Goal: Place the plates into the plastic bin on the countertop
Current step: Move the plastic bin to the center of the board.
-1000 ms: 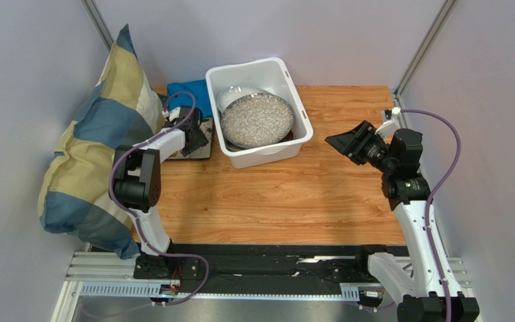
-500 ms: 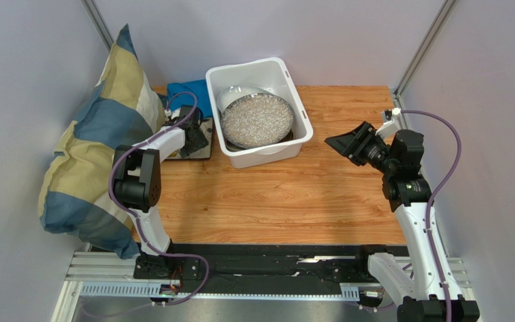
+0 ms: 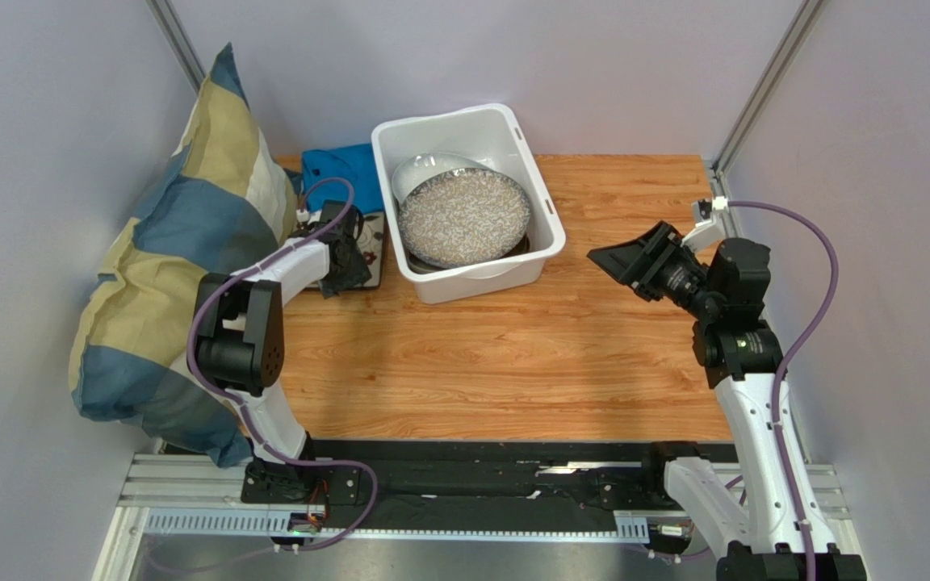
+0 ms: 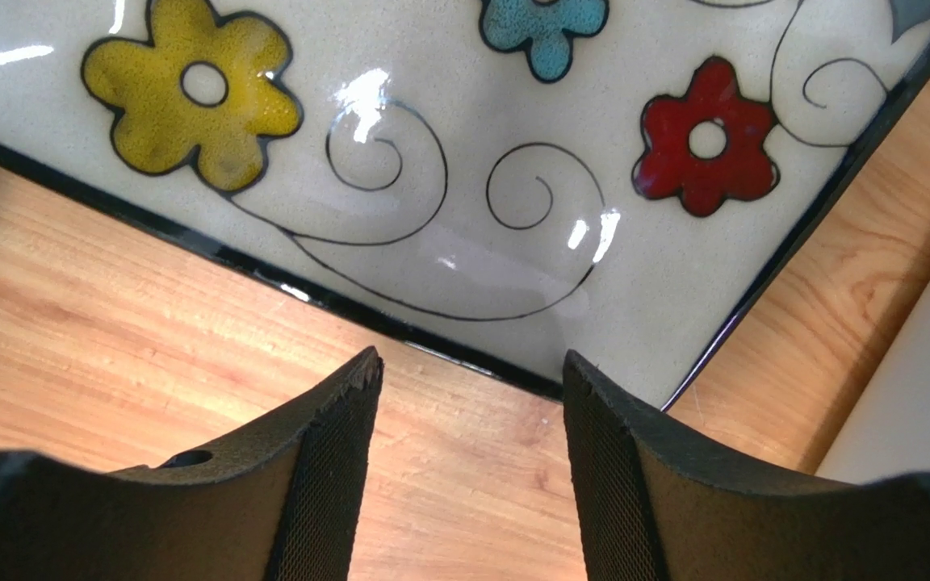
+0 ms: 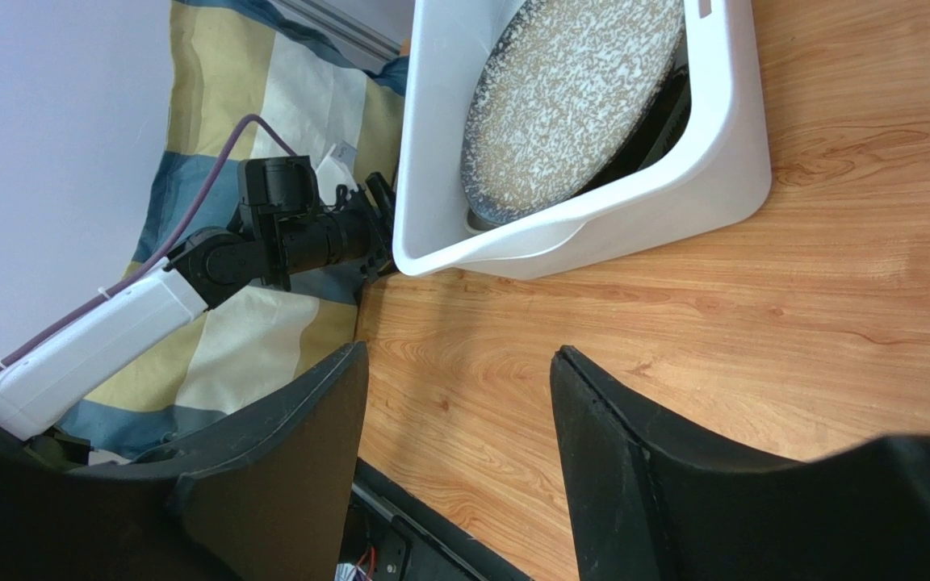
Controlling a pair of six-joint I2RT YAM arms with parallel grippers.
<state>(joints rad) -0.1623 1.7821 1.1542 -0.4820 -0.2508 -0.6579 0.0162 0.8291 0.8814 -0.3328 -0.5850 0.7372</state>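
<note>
A floral square plate (image 4: pixel 458 182) with a black rim lies flat on the countertop (image 3: pixel 494 351), left of the plastic bin (image 3: pixel 548 208). My left gripper (image 4: pixel 470 369) is open, low over the wood, its fingertips just short of the plate's near edge with nothing between them. From above, this gripper (image 3: pixel 343 260) covers most of the plate (image 3: pixel 372 248). Inside the bin a grey-speckled round plate (image 3: pixel 464 216) leans on a white platter (image 3: pixel 415 170). My right gripper (image 3: pixel 613 257) hangs open and empty right of the bin, above the wood.
A folded blue cloth (image 3: pixel 337 170) lies behind the floral plate. A large blue and yellow pillow (image 3: pixel 179 266) leans on the left wall, close to my left arm. Grey walls close in three sides.
My left gripper has drawn back a little toward the near left, off the floral plate. The right arm has barely shifted.
</note>
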